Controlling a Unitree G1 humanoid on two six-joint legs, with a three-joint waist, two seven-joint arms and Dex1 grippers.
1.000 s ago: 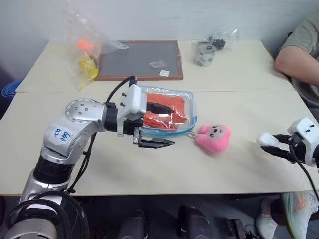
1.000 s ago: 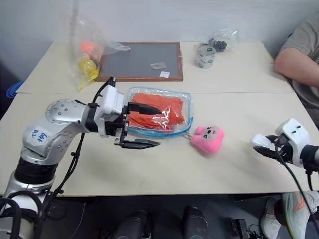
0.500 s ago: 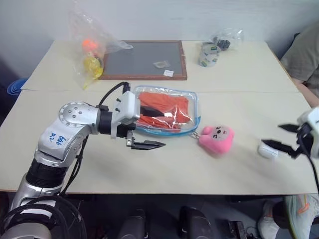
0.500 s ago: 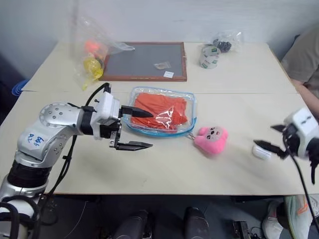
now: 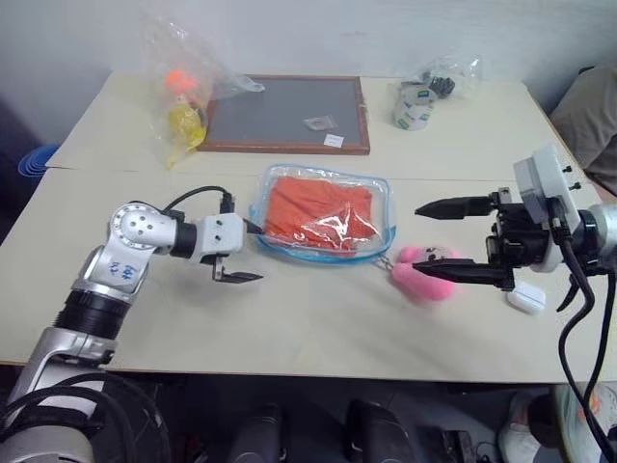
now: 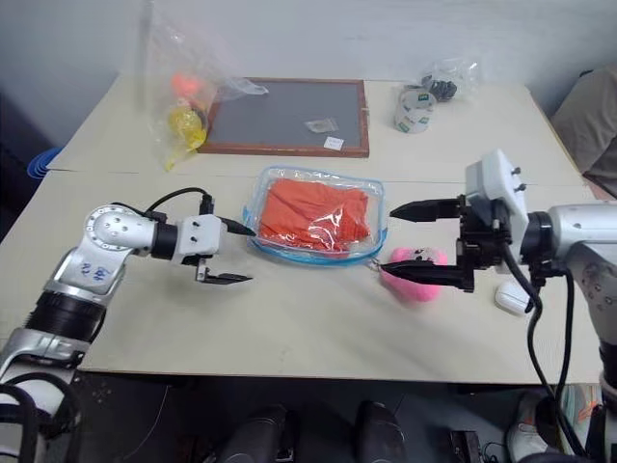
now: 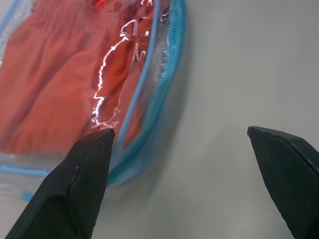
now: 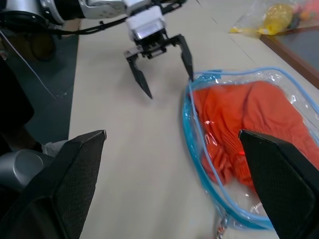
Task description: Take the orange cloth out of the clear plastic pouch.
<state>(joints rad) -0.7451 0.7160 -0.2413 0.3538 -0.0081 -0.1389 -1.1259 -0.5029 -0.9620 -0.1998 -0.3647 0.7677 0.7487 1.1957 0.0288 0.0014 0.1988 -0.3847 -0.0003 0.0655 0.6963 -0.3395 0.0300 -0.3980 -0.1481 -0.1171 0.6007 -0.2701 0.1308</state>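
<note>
Left eye view: pouch (image 5: pixel 326 214) lying flat mid-table, cloth (image 5: pixel 318 208) sitting inside it. Left gripper (image 5: pixel 246 252) hovering at the pouch's left end, jaws spread wide, one finger (image 7: pixel 75 189) just touching the blue trim, holding nothing. Right gripper (image 5: pixel 453 239) reaching toward the pouch's right end, jaws also spread wide and empty, lower finger passing over the plush (image 5: pixel 427 271).

Risks, as I'm judging them: the slick pouch sliding away if only one side pins it; the right finger snagging the plush; jaws pinching vinyl and cloth together, so the pouch comes up too.
</note>
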